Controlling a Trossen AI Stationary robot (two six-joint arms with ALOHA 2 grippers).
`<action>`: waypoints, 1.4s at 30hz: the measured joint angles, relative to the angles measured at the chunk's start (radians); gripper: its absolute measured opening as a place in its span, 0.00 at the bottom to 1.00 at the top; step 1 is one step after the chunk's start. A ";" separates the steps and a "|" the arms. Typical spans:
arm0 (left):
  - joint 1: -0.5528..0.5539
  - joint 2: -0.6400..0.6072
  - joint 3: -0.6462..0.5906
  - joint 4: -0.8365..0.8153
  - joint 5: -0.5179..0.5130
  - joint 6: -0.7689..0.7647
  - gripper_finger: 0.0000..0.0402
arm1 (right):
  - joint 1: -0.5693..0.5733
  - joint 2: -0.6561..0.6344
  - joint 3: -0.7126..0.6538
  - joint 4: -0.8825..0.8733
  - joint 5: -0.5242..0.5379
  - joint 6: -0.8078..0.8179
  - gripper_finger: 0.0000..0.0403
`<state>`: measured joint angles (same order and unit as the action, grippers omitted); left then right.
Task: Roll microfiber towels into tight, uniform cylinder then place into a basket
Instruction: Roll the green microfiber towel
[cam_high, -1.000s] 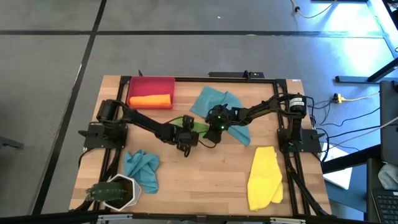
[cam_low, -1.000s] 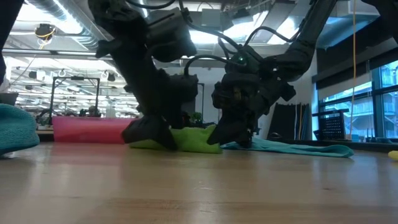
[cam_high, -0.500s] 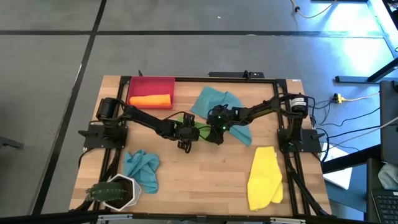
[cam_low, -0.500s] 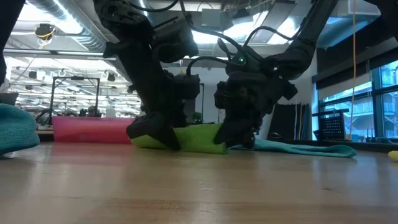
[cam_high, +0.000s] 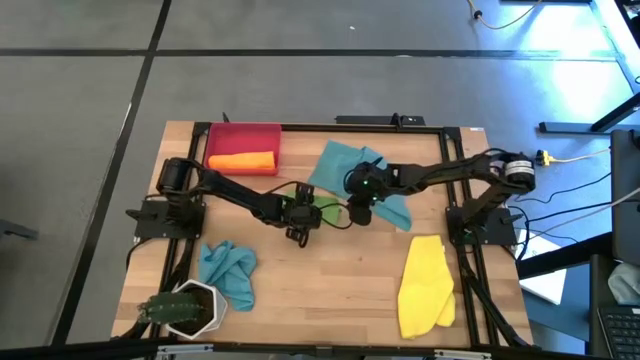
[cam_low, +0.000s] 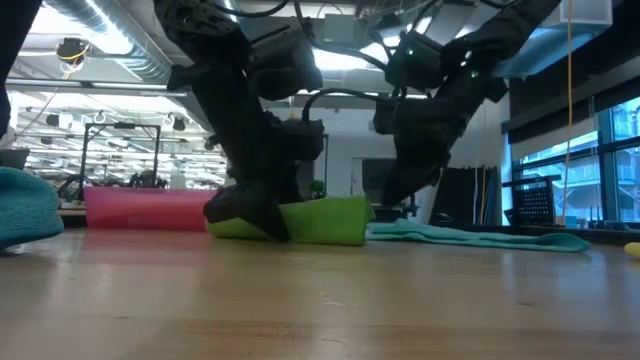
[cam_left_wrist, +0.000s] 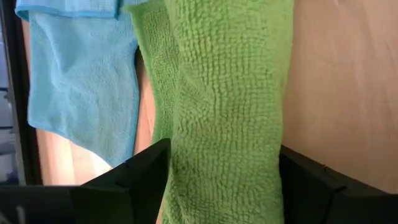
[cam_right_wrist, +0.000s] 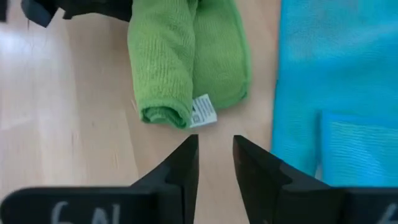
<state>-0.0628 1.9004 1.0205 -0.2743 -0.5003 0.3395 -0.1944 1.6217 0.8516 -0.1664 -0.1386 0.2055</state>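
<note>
left gripper (cam_high: 303, 213): down at the table's middle, fingers (cam_left_wrist: 130, 180) spread wide, one on each side of the green roll, straddling it; a firm pinch cannot be confirmed.
right gripper (cam_high: 359, 207): lifted clear just off the roll's right end, holding nothing; fingers (cam_right_wrist: 180, 171) close together with a narrow gap between them.
green roll (cam_high: 318, 208): lies on the wood between the two grippers, partly rolled, one flap loose beside the roll, white tag (cam_right_wrist: 203, 111) at the end facing the right gripper.
long axis: runs across the table from left gripper toward right gripper.
nearer arm: left, already over the roll; likely the one to carry it.
basket (cam_high: 243, 136): back left corner, well apart from the roll, on the left arm's side.
orange roll (cam_high: 241, 161): already lying in the basket, taking the front part.
teal towel (cam_high: 352, 170): spread flat, just behind and right of the roll, under the right arm.
other towels: teal heap (cam_high: 227, 269) front left, yellow towel (cam_high: 425, 284) front right, both away from the path.
pot (cam_high: 187, 307): front left corner, clear.
in the way: nothing I can see between roll and basket.
</note>
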 joint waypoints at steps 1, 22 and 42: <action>0.000 0.000 0.010 -0.007 -0.002 0.012 0.62 | 0.000 -0.008 0.000 -0.002 0.007 -0.002 0.25; -0.026 0.005 0.092 -0.140 -0.081 -0.023 0.64 | 0.099 0.094 -0.032 0.444 0.014 -0.145 0.18; -0.039 0.002 0.094 -0.137 -0.162 0.001 0.64 | 0.021 0.274 -0.031 0.546 0.006 -0.105 0.02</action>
<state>-0.1017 1.9026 1.1149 -0.4114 -0.6625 0.3404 -0.1737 1.8952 0.8204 0.3794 -0.1326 0.1002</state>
